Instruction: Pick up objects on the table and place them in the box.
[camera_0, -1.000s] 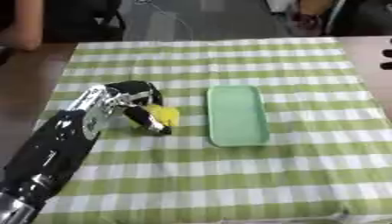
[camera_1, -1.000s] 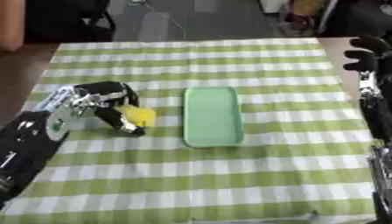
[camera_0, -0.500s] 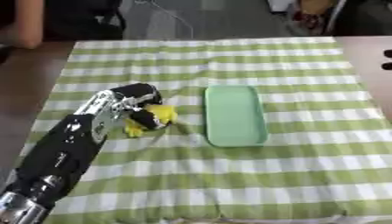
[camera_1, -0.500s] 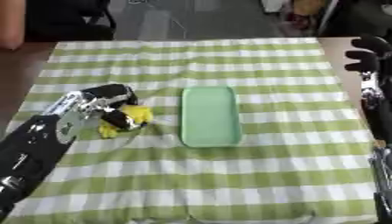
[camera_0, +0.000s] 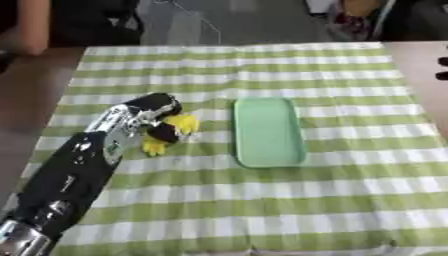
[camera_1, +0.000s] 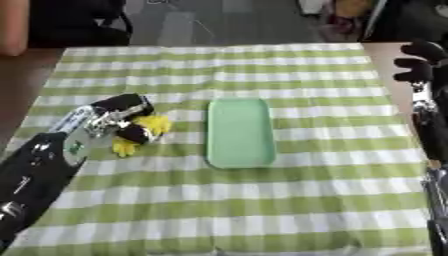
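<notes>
Your left hand (camera_0: 147, 116), fingers curled on what looks like a yellow toy (camera_0: 173, 131) on the checked cloth (camera_0: 262, 200), green tray (camera_0: 268, 131) just right of it, your right hand (camera_1: 418, 65) raised at the far right, fingers spread open, empty.

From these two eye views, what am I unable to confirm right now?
- Yellow object: partly covered by the left hand in both views; its shape and whether it is lifted are unclear.
- Right hand: cut off by the right eye view's edge, barely visible in the left eye view.
- Green tray: rim depth blurred.
</notes>
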